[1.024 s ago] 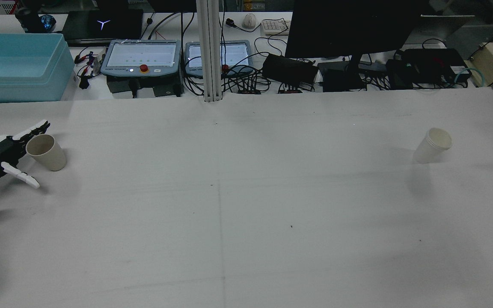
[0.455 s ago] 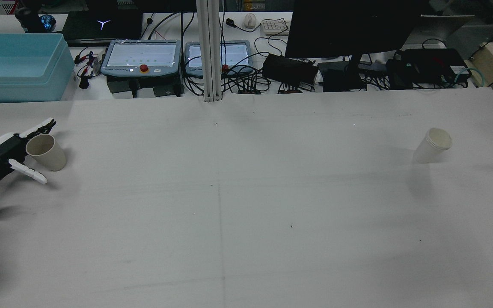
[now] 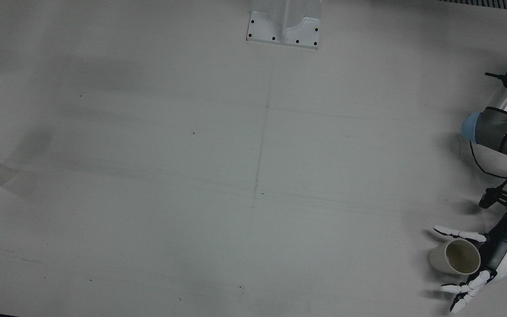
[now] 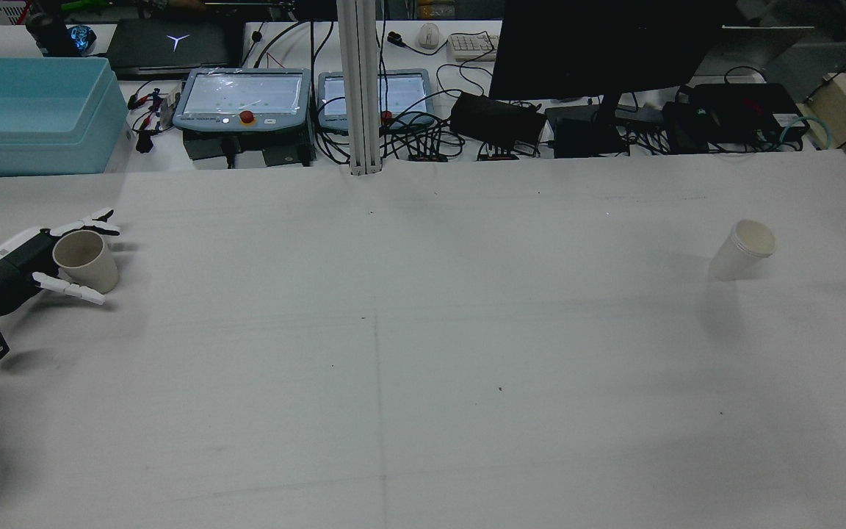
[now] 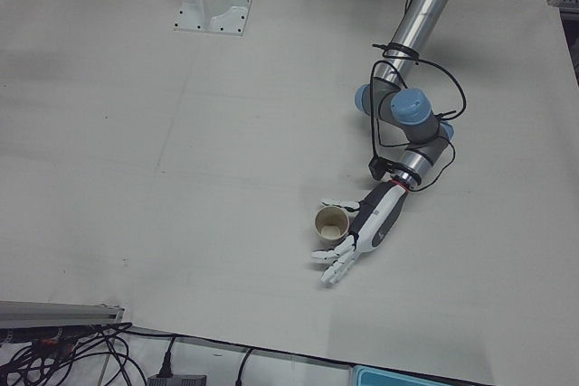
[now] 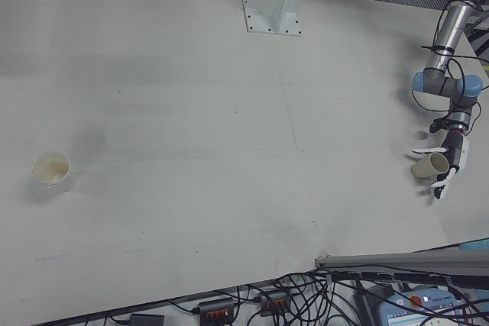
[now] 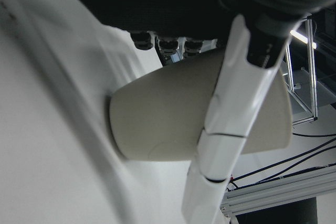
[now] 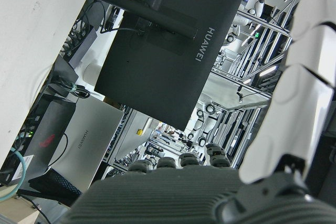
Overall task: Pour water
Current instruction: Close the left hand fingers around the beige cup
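So we've got the big white table [image 4: 423, 367] with two cups at opposite ends. Over by our left arm sits the beige cup [image 4: 87, 261], upright, mouth open to the ceiling; way off on the other side stands the white cup [image 4: 742, 250], which looks like a couple of cups nested together, though that's hard to say for sure.

The left hand [image 4: 23, 268] is cradling the beige cup: fingers [image 3: 460, 233] spread out on either side of it, one lying right across the wall in the hand view, but the rest haven't curled in, so we'd call it loosely wrapped, not a real grip yet. The right hand only shows in its own camera, and we can't tell whether it's spread or curled from that.

Handling-wise, we reckon this cup is light and thin-walled, so it'll dent if squeezed hard and tip or skid if nudged. Best bet is around the mid-wall, below the rim, with gentle pressure.

Compared with a second ago, the hand has slid forward around the cup, the thumb-side finger has closed in, and the cup has scooted slightly.
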`<control>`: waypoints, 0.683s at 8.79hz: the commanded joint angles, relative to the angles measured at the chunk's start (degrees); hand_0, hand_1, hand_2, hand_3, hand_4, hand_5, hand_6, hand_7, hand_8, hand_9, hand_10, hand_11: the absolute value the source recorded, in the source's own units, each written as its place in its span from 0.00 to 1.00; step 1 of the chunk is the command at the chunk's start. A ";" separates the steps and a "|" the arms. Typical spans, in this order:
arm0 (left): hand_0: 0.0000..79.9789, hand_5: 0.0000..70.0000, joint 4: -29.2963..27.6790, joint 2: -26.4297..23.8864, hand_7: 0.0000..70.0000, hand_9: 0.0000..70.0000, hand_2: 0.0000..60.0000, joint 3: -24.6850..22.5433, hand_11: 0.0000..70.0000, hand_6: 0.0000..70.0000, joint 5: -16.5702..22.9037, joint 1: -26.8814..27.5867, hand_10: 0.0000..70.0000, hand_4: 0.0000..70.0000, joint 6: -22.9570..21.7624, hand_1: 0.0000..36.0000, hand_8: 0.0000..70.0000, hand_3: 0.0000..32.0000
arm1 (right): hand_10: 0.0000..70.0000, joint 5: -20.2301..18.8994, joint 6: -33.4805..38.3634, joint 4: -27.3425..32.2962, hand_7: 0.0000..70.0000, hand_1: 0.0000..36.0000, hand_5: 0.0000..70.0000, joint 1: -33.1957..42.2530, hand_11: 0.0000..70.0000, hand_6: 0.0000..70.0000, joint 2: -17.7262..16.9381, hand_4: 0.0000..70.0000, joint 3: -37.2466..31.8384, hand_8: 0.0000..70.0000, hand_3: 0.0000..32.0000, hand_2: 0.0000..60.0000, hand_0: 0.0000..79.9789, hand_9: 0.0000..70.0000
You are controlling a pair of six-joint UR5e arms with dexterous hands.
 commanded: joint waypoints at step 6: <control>1.00 1.00 12.82 -2.44 0.33 0.09 0.15 -6.96 0.07 0.18 -3.89 0.07 0.03 1.00 -11.34 0.86 0.11 0.00 | 0.00 -0.11 0.38 1.91 0.01 0.54 0.14 1.15 0.00 0.00 -1.18 0.00 -2.50 0.03 0.00 0.30 0.61 0.00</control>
